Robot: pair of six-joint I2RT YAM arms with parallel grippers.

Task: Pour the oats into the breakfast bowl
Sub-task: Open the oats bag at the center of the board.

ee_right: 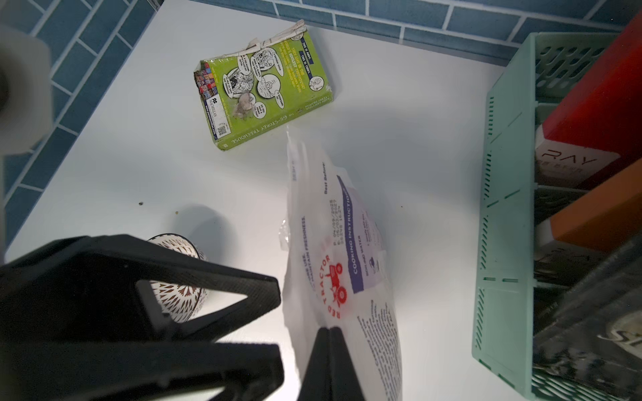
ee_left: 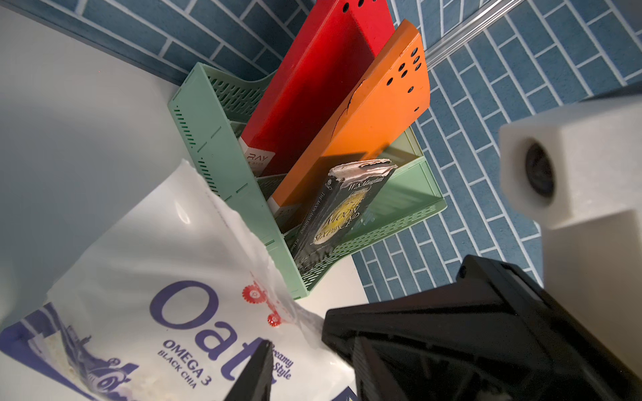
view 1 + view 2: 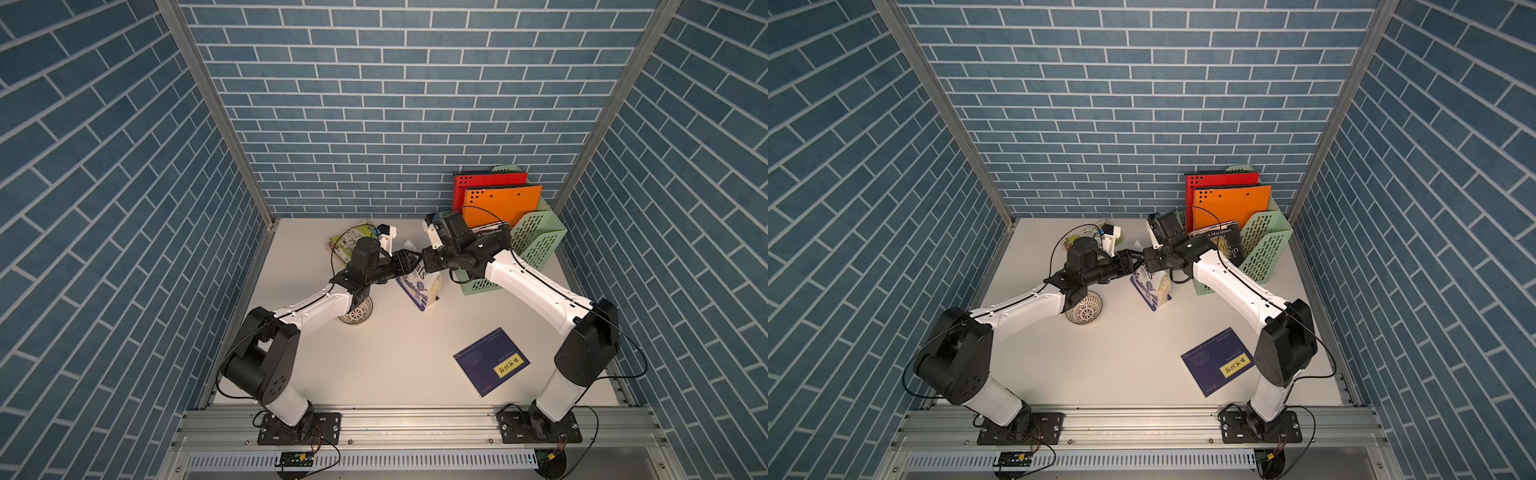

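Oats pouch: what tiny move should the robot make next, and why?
Probably the left arm should close its gripper on the pouch. Its left fingers stand open beside the oats pouch, gripping nothing, while the right fingers pinch the pouch's top. In both top views that arm partly covers the breakfast bowl.

My left arm [image 3: 316,305] overhangs the breakfast bowl [image 3: 359,313]; oats pouch [image 3: 419,291] and green rack [image 3: 536,245] crowd my right gripper [image 3: 419,268]; table [image 3: 395,357] open mid-way.

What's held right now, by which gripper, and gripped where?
The right gripper is shut on the oats pouch, pinching its upper part below the top edge. The left gripper is open beside the pouch, holding nothing.
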